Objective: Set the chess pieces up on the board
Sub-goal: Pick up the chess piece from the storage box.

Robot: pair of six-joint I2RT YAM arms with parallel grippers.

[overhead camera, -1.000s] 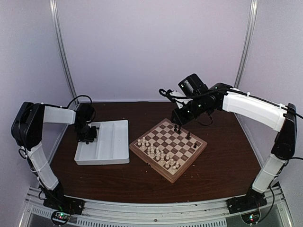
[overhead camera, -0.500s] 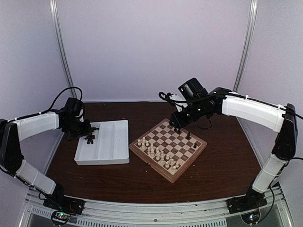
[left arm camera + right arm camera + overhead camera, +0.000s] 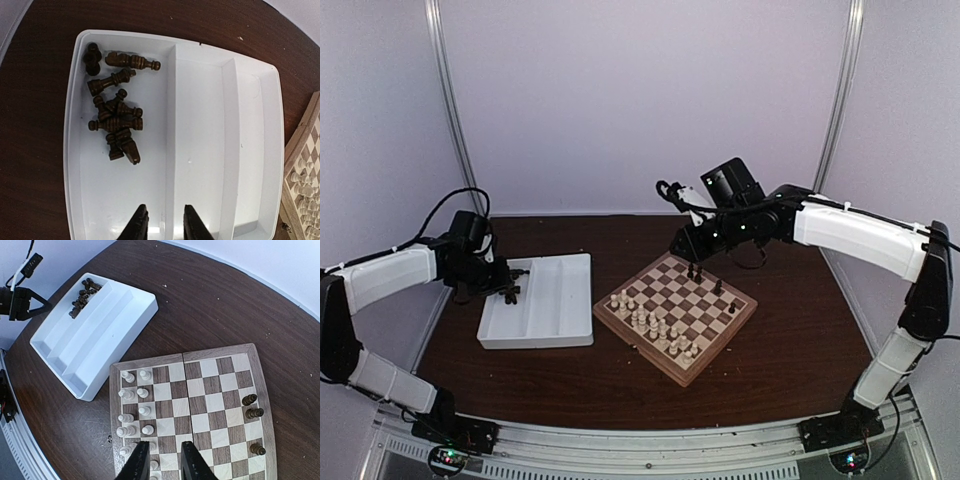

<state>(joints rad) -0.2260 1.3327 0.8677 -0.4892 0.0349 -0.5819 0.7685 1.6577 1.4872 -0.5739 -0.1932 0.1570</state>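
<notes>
The dark brown wooden surface (image 3: 800,340) carries two big things side by side. On the left is a white rectangular three-compartment plastic tray (image 3: 200,150). On the right is the square wooden chessboard with checkered squares and a tan rim (image 3: 145,360), and the two are near each other but not touching.

On the board, the cream-white chess figures (image 3: 144,411) stand grouped at one end. Four small dark brown chess figures (image 3: 254,412) stand upright near the opposite edge. The rest of the dark pieces lie as a tangled heap of dark brown chess figures (image 3: 117,122) in the tray's outermost compartment, mostly on their sides and crossing one another.

The left pincer (image 3: 165,216) hangs above the tray over the first divider, short of the heap. Its fingers are parted by a narrow gap and grasp nothing. The right pincer (image 3: 162,456) hovers over the board, likewise slightly parted and empty.

The main risk is in the heap. With so little gap, the fingers may straddle two crossed pieces, or push the pile aside instead of gripping one. A piece taken while lying flat would arrive sideways and could topple on its square. A low pass by the right arm could also knock over the cream figures.
</notes>
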